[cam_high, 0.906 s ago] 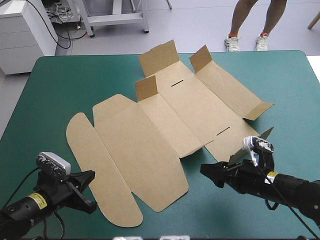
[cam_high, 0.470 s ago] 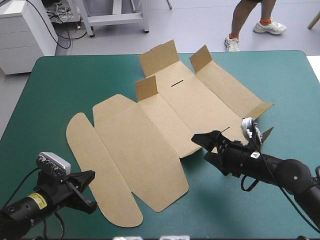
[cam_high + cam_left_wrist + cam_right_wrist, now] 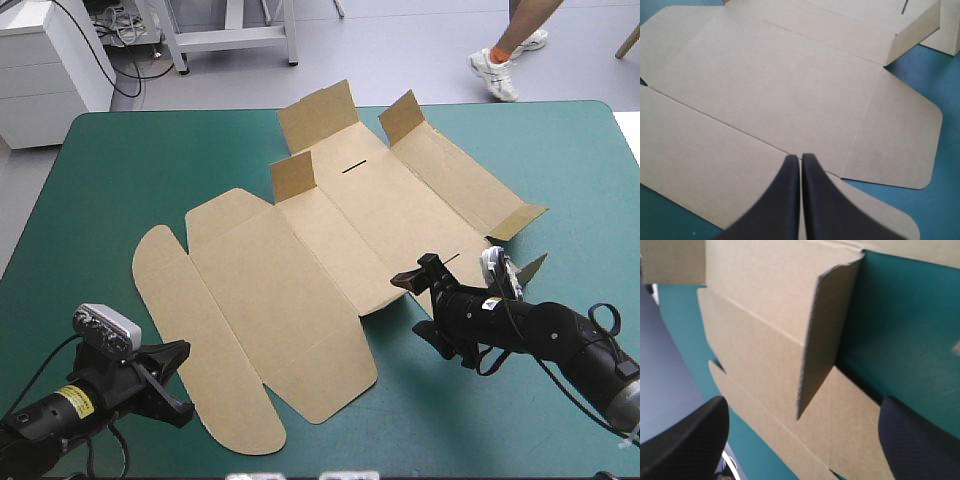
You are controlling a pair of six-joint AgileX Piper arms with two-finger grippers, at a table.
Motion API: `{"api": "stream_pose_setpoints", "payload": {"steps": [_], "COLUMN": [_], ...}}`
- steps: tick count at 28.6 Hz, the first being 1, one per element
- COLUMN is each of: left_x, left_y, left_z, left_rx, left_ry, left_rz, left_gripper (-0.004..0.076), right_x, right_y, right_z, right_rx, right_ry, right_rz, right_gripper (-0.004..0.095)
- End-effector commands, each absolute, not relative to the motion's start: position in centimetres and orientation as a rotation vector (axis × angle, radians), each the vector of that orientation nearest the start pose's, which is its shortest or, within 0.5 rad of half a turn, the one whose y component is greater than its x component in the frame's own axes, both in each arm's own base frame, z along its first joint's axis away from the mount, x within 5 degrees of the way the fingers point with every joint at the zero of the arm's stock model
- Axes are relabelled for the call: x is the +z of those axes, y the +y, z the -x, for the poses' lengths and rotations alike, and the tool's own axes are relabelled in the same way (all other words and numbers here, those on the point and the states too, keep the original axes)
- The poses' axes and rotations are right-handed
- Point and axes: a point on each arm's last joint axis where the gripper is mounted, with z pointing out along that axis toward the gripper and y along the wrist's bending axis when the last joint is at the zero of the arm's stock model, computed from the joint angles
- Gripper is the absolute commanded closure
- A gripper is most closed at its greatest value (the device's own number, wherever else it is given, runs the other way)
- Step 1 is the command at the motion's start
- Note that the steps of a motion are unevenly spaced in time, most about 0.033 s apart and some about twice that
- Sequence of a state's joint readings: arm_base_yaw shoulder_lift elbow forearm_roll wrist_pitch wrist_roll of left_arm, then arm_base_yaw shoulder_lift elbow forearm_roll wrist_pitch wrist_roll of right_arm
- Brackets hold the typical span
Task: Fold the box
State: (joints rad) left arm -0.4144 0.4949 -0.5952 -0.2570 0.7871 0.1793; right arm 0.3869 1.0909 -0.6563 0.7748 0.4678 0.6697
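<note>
Brown box (image 3: 300, 290): cut sheet lying mostly flat mid-table, rounded lid flap at the near-left, small corner flaps standing up at the far and right ends.
Table (image 3: 120, 170): teal-green cover.
Left tool (image 3: 800, 157): closed to a single point, at the near-left corner, tip over the rounded flap's edge; not touching it.
Right tool (image 3: 418, 305): spread wide, gripping nothing, at the box's near-right edge; one upright flap (image 3: 822, 335) stands just ahead of it.
</note>
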Motion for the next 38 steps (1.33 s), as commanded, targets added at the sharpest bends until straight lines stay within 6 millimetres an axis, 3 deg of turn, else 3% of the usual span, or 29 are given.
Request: {"api": "stream_pose_setpoints", "payload": {"steps": [1, 12, 25, 38], "left_x": [32.5, 32.5, 32.5, 32.5], "left_y": [-5.2, -5.2, -5.2, -5.2], "left_z": [-7.6, -7.5, -7.5, -7.5], "left_rx": [-0.468, -0.468, -0.468, -0.465], "left_ry": [2.019, 2.023, 2.023, 2.022], "left_rz": [-0.505, -0.506, -0.506, -0.510], "left_gripper": [0.0731, 0.0731, 0.0731, 0.0731], "right_x": [28.1, 28.2, 25.7, 24.6], "right_y": [10.4, 10.2, 10.9, 11.6], "right_z": [-19.2, -19.7, -21.2, -22.9], "right_rx": [1.181, 1.216, 1.123, 1.174], "right_ry": [2.258, 2.166, 2.262, 2.216], "right_rz": [-1.162, -1.289, -1.327, -1.319], "right_gripper": [0.0159, 0.0159, 0.0159, 0.0194]}}
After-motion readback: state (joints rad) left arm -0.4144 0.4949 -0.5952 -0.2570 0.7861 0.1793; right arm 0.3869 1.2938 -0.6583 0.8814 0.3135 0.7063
